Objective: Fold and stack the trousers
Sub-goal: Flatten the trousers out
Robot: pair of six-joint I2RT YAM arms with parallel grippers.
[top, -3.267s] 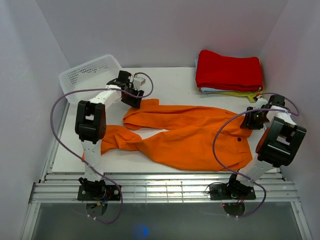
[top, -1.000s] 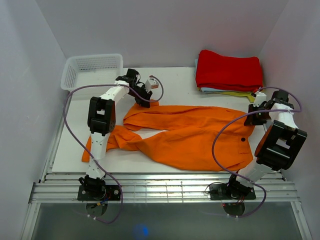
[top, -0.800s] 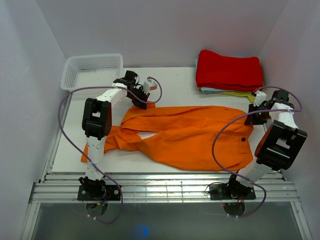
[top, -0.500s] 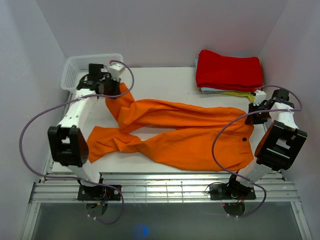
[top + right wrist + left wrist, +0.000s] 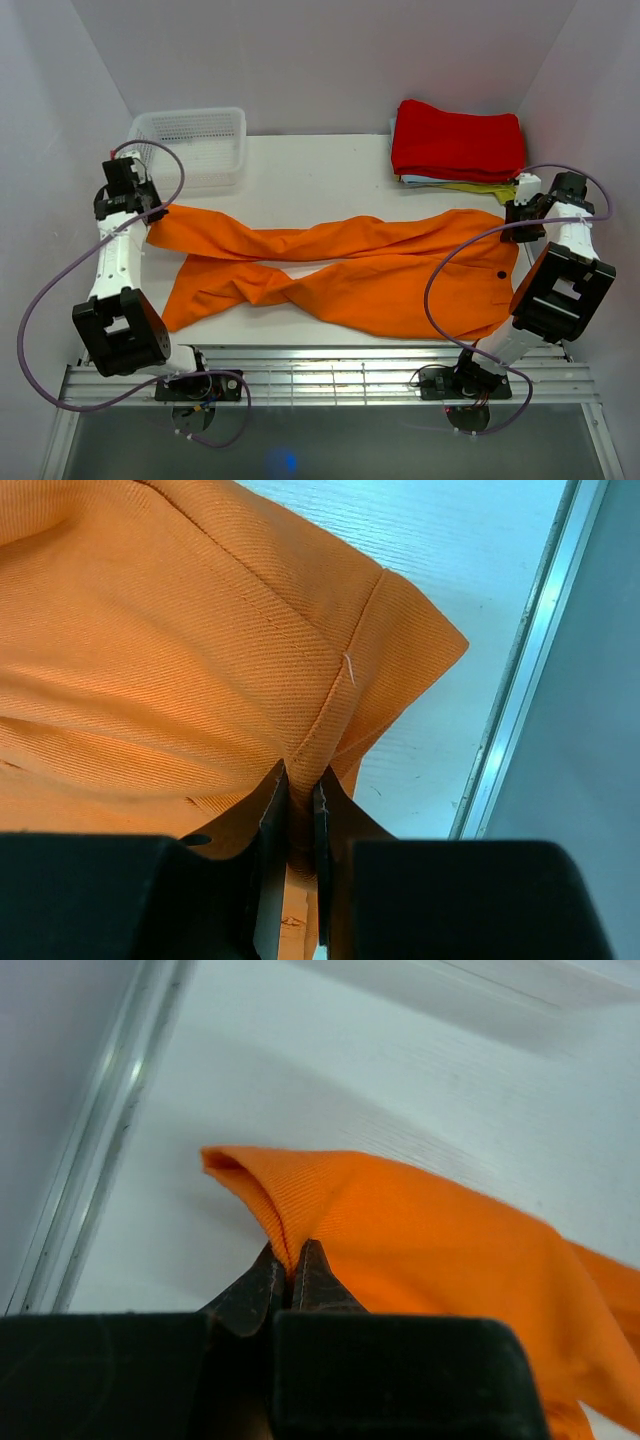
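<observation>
Where pale walls (image 5: 330,60) enclose the white table (image 5: 320,170), orange trousers (image 5: 380,280) lie stretched.

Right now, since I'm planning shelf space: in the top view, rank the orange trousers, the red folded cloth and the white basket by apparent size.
1. trousers, by far the largest.
2 and 3. red folded cloth and white basket look nearly alike. The cloth seems marginally bigger, but it is too close to rank.

We see the trousers (image 5: 370,285) as matt orange cloth with a fine twill weave. The bench (image 5: 320,180) looks smooth and white, with faint grain. The basket (image 5: 215,160) is white perforated plastic.
</observation>
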